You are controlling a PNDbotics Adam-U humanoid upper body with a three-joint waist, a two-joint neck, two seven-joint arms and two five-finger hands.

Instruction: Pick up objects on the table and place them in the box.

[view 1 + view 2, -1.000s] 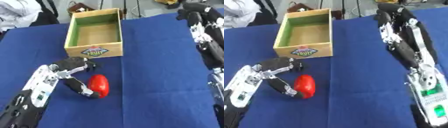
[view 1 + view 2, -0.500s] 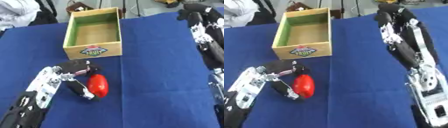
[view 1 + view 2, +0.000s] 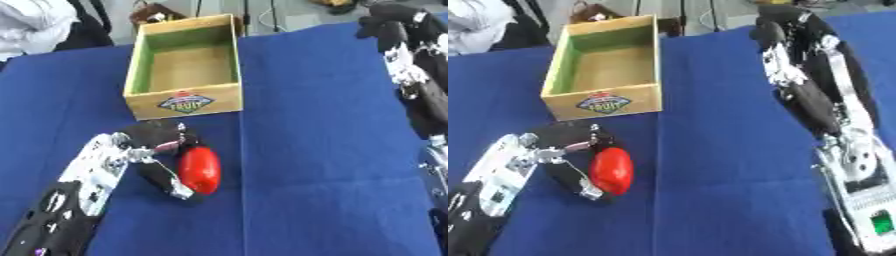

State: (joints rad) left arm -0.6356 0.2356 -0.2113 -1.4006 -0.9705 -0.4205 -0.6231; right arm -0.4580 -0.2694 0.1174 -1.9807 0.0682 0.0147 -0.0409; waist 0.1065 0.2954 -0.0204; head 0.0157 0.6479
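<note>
**A:** Where is the thing to be picked up, and which hand is on it?

**B:** A red, smooth, glossy oval object [image 3: 200, 169], perhaps a toy fruit or pepper, lies on the blue cloth-covered table [image 3: 324, 150], near and left of centre. The left hand [image 3: 157, 160] is at it, coming in from the near left. Its fingers and thumb curl round the object's left side, one above and one below, so the hand looks to be grasping it, though whether it has left the cloth cannot be told.

**A:** How does it lie?

**B:** Its long axis runs near to far, roughly in line with the wooden box [image 3: 184, 72]. The object sits just to the right of the palm.

**A:** And the box?

**B:** It is directly beyond the object, farther from the robot, a short way off. It is an open rectangular box of pale wood with a green-tinted inside, and a label on its near wall. Nothing shows inside it. The carry, as I judge it, goes straight away from the robot and up over that near wall.

**A:** What about the other hand?

**B:** The right hand [image 3: 776, 35] is raised at the far right, well apart from the object. Its black fingers look bent, holding nothing. The left hand is far nearer.
</note>
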